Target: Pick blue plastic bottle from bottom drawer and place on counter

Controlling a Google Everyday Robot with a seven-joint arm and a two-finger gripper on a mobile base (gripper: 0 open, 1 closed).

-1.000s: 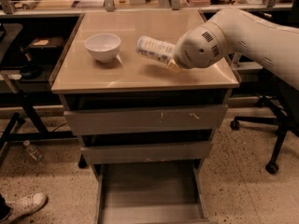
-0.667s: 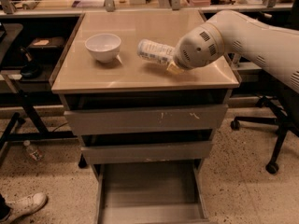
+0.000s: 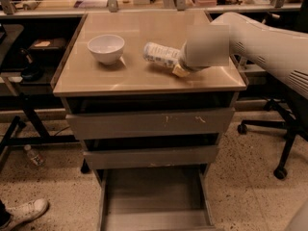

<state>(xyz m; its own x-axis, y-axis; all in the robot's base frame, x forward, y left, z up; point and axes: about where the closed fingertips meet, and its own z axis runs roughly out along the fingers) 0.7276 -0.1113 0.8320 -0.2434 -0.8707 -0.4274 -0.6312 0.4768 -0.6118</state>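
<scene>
Pale plastic with a whitish printed label, the blue plastic bottle point(image 3: 161, 55) lies on its side on the beige tabletop point(image 3: 120, 78), right of centre in the upper half of the frame, far from the open bottom drawer point(image 3: 154, 191) at the lower edge. Its long axis runs nearly left to right, dipping slightly toward the right. The end effector point(image 3: 184, 65) meets the bottle's right end, so the bottle extends leftward from it, toward the white bowl point(image 3: 106, 47), which sits near but apart. The end effector is still clenched on the bottle. Placement looks nearly done, and a retreat would best draw rightward along that axis, lest the bottle roll.
</scene>
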